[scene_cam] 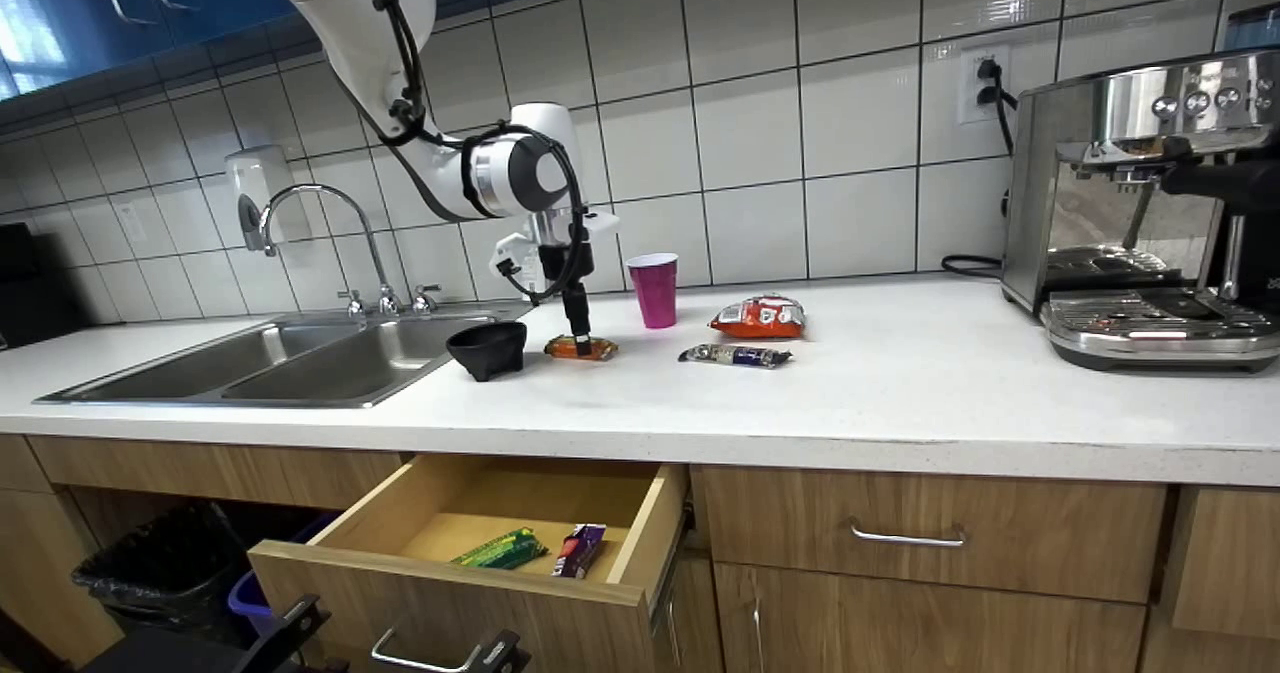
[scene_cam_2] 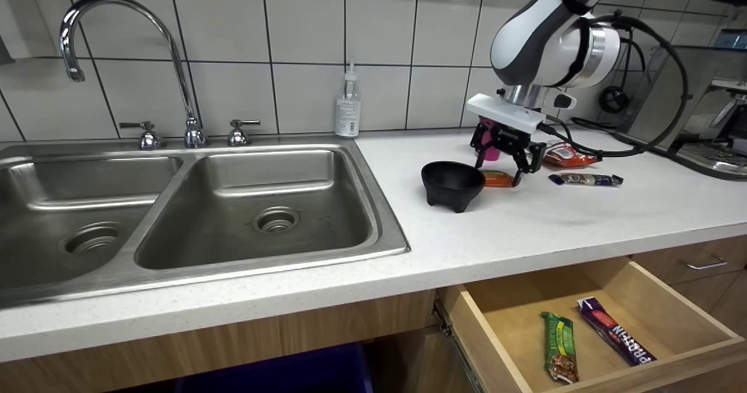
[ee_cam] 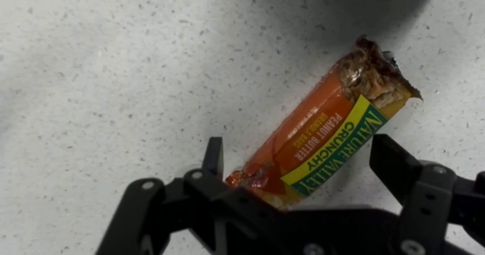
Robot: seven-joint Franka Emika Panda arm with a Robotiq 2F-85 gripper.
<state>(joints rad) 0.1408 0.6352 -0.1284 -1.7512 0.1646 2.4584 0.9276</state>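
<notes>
- Two things in the pulled-out drawer [scene_cam: 430, 608], below the front edge of the counter [scene_cam: 900, 383]: a green-wrapped bar [scene_cam_2: 560, 346] and, beside it but apart, a purple-wrapped bar [scene_cam_2: 615, 330] marked "PROTEIN".
- In the sink [scene_cam_2: 378, 206], two steel basins [scene_cam_2: 198, 235] side by side, each with a drain [scene_cam_2: 276, 220] in its floor.
- Just past the sink's rim, upright on stubby feet, a black bowl [scene_cam_2: 452, 194]; only dark inner wall to be seen.
- Toward the counter's back edge, upright, a pink cup [scene_cam: 655, 298] with the inside hidden.
- Under the counter, a black plastic bag [scene_cam: 150, 573] next to a blue bin [scene_cam_2: 344, 375]; too dark inside to tell the contents.
- Between the counter's front and back edges, near the black bowl, the orange granola bar [ee_cam: 318, 133], flat with label upward.
- Long axis roughly along the counter's front edge rather than across; in the wrist view, a diagonal from lower left to upper right.
- Granola-pictured end toward the black bowl, crinkled opposite end away from it.
- Unclenched, low over the counter: the claw [ee_cam: 297, 152], with fingers [ee_cam: 394, 164] spread wide to either side of the orange granola bar; cannot tell whether touching it.
- Farther along from the sink, a blue-and-silver wrapped bar [scene_cam: 735, 355] and, nearer the back edge, a red snack bag [scene_cam: 760, 323].
</notes>
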